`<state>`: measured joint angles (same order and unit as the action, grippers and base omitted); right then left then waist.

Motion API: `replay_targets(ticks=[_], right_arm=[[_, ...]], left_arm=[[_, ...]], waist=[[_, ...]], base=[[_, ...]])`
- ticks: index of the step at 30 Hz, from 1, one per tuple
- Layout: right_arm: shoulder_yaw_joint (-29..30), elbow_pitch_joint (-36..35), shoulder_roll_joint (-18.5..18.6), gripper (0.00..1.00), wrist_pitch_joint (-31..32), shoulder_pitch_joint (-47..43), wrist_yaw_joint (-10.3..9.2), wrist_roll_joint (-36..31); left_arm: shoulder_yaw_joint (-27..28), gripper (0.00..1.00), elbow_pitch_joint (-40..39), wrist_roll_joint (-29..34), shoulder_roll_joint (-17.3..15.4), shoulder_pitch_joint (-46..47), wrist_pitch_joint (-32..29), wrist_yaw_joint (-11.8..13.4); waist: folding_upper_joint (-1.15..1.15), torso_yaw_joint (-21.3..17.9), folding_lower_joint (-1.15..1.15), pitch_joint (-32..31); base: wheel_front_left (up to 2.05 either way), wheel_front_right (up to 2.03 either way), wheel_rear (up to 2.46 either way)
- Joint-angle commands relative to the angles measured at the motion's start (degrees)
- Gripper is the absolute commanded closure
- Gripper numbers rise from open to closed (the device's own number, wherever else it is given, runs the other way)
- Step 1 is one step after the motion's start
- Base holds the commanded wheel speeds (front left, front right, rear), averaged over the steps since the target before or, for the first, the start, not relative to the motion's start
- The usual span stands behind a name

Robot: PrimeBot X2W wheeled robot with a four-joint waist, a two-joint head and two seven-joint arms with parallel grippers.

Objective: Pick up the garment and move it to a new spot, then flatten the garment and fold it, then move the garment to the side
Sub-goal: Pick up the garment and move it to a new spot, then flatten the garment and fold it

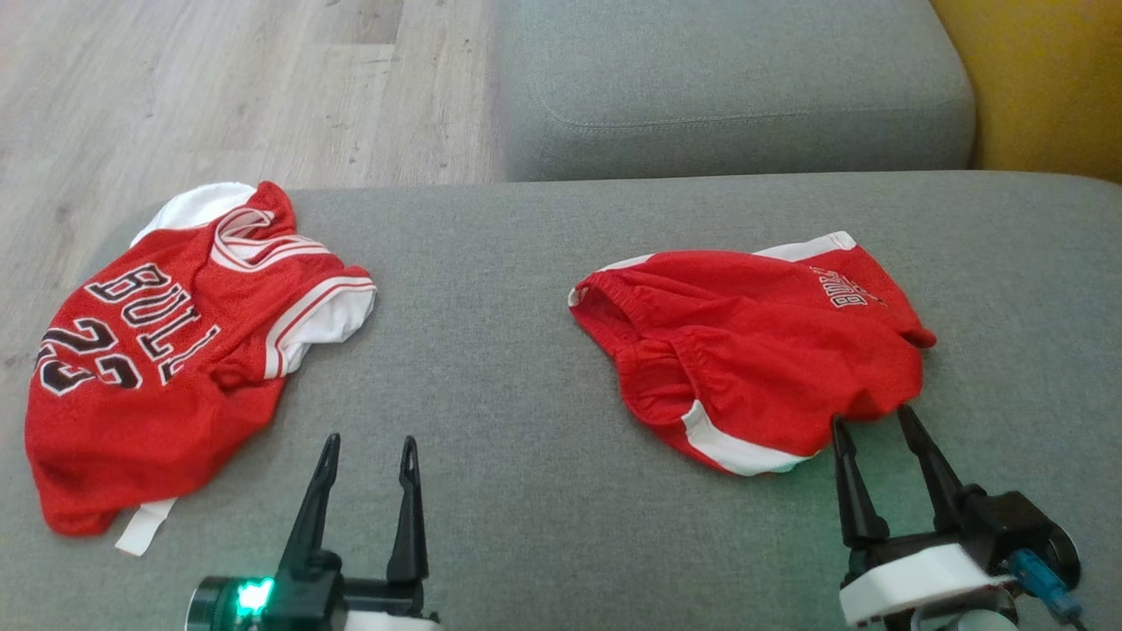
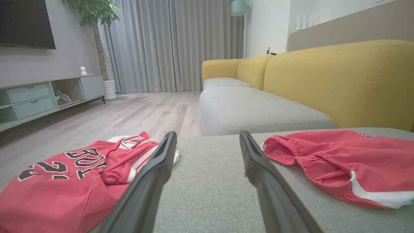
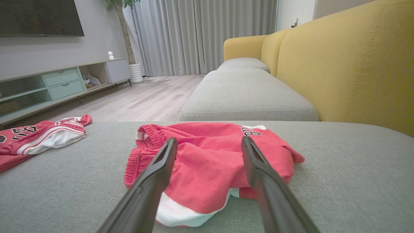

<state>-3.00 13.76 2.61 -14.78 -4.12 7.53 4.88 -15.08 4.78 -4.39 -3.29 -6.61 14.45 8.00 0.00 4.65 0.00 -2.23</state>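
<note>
Red shorts point(image 1: 754, 342) with white side stripes lie crumpled on the grey cushion point(image 1: 526, 263), right of centre; they also show as the shorts point(image 3: 210, 161) and the shorts point(image 2: 349, 161). A red jersey point(image 1: 158, 350) with black lettering lies at the cushion's left end, seen again as the jersey point(image 2: 64, 181). My right gripper point(image 1: 872, 419) stands open, its tips at the near edge of the shorts, nothing between them; the same gripper point(image 3: 208, 142) straddles the shorts. My left gripper point(image 1: 370, 443) is open over bare cushion between the two garments.
A second grey cushion point(image 1: 727, 88) lies beyond, with a yellow backrest point(image 1: 1043, 79) on the right. Wooden floor point(image 1: 175, 96) runs past the cushion's left edge. A TV cabinet point(image 2: 38, 97) and a potted plant point(image 2: 97, 38) stand across the room.
</note>
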Motion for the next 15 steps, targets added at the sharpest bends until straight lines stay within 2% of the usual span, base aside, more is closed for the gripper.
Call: replay_targets(ticks=[1, 15], right_arm=[[-1.02, -1.58, 0.27, 0.00, -0.22, 2.17, -0.04, 0.01], [-1.14, -1.20, 0.27, 0.00, -0.22, 1.94, -0.04, 0.31]], left_arm=[[1.26, 0.00, -1.61, 0.43, 0.40, 3.18, 0.54, -0.05], [0.18, 0.00, -0.86, 0.14, 0.41, 3.31, 0.54, 0.26]], waist=[[0.00, -0.04, 0.00, 0.05], [0.00, -0.40, 0.00, -0.21]], base=[[0.00, 0.00, 0.00], [0.00, 0.00, 0.00]])
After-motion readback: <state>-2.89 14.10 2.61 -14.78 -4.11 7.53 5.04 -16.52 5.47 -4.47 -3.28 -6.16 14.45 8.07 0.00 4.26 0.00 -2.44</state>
